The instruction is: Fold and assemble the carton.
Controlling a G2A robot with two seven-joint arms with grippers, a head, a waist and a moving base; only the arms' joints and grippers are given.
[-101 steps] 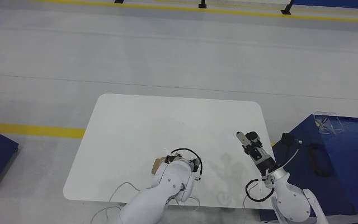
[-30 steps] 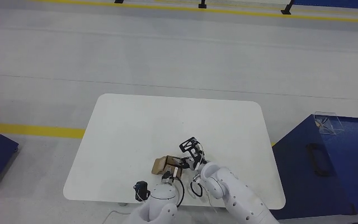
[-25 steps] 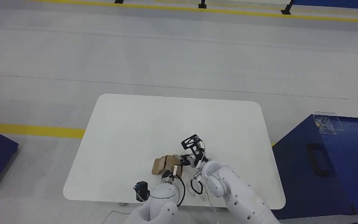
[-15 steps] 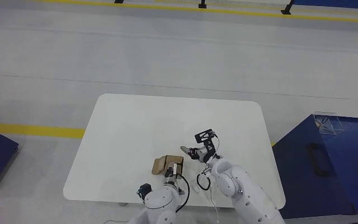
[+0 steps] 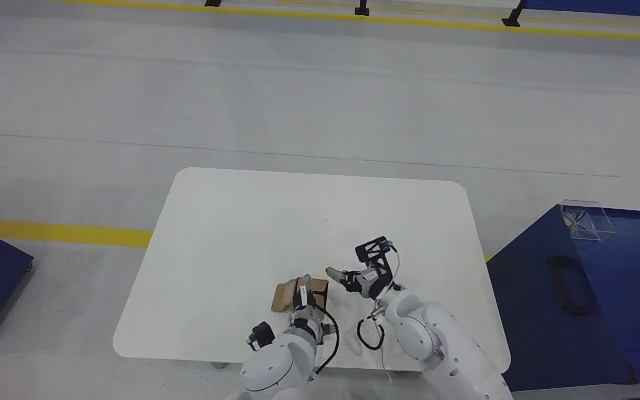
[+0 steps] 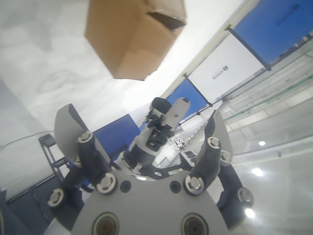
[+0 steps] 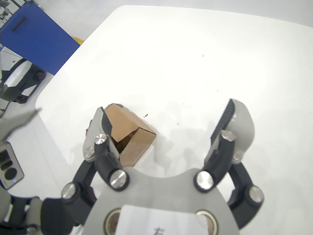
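**Q:** State the layout, largest item first.

**A:** White round-cornered rectangular tabletop (image 5: 250, 220). One small brown cardboard carton (image 5: 300, 292) lies on it, close to the edge nearest the robot. The carton is partly formed: the walls stand square, and one end shows a loose flap and a dark opening.

**Q:** Position of the arms?

**A:** Left tool (image 6: 140, 116): fingers spread wide, nothing between them, with the carton ahead of it and apart. Right tool (image 7: 167, 110): likewise spread and empty, just beside the carton at its open end. One finger crosses the carton's near corner in the right wrist view, so contact cannot be confirmed.

**Q:** How will the carton handle?

**A:** My judgement: it is light, thin board, stiff across each panel and weak at the creases and flaps. It will likely slide on the smooth tabletop if pushed from one side only.

**Q:** Recommended hold?

**A:** Brace two opposite walls near the closed end with one tool. Use the other to press the loose flap inward. Do not pinch the flap itself, as it could bend or tear. Excess squeeze would likely collapse the walls.
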